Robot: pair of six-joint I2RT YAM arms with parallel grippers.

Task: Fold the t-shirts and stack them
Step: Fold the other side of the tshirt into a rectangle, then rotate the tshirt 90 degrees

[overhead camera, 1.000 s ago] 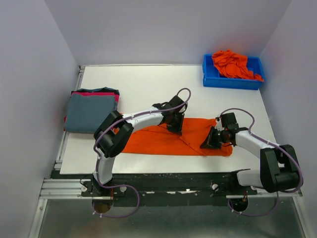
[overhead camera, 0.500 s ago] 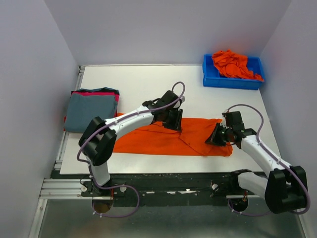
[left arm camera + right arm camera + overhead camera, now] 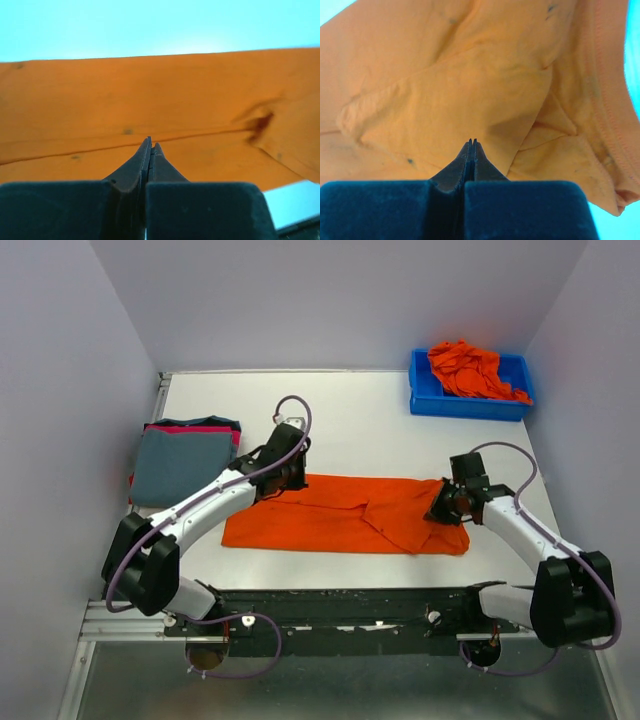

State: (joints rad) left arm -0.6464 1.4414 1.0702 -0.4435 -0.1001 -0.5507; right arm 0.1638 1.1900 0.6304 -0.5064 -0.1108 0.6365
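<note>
Both pincers are pressed together: the left gripper [image 3: 151,145] and right gripper [image 3: 472,141] point at the orange shirt [image 3: 340,520] spread on the white table [image 3: 350,420]. A folded grey-blue shirt [image 3: 180,465] sits far left, a blue bin [image 3: 470,400] back right, pale walls [image 3: 330,300] all round.

The whole surface [image 3: 350,420] is taken in from high above and behind the arm bases [image 3: 200,612]. The spread orange t-shirt [image 3: 330,525], shared by all three views, is seen close up by each wrist camera, low over the cloth.
</note>
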